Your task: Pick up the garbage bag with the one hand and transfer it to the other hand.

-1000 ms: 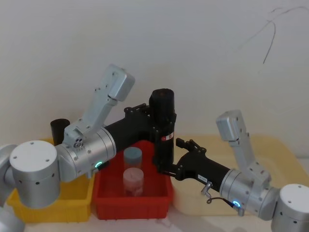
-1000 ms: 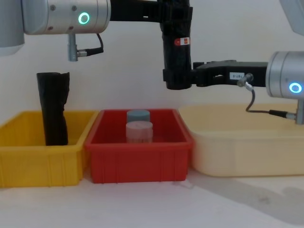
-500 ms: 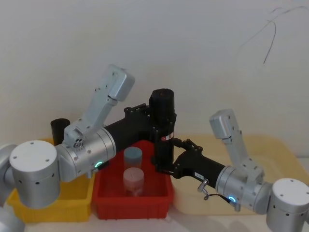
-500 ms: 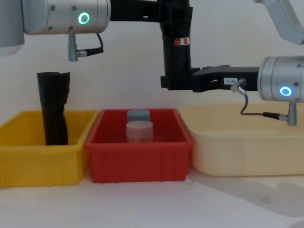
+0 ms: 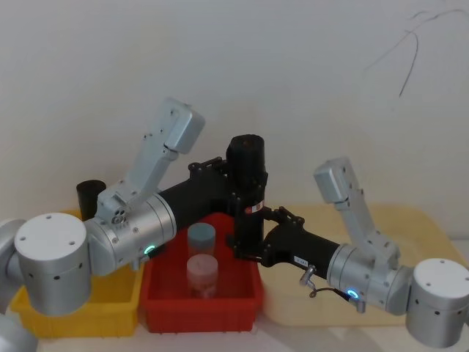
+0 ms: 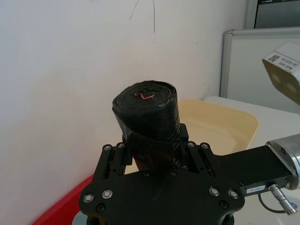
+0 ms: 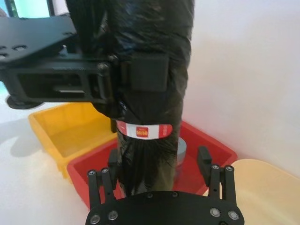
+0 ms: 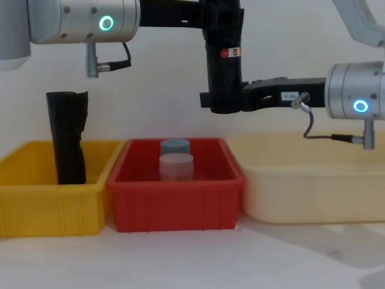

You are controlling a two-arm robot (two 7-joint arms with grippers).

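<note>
Sitting below both grippers: red bin (image 8: 180, 208) with a grey-blue jar (image 8: 175, 146) and a pink jar (image 8: 176, 164). Yellow bin (image 8: 42, 205) alongside holds a slim black roll (image 8: 68, 138); cream tub (image 8: 313, 192) sits under the right arm. Left gripper (image 8: 221, 18) clamps the garbage bag (image 8: 224, 66) near its top. Right gripper (image 7: 158, 159) straddles the bag's lower end, fingers spread, not pinching. Bag upright, black, red-white label.

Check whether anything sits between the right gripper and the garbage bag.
Nothing visible does. The right gripper, open, straddles the lower end of the garbage bag, below its red-and-white label; the left gripper clamps the bag higher up, above that label.
</note>
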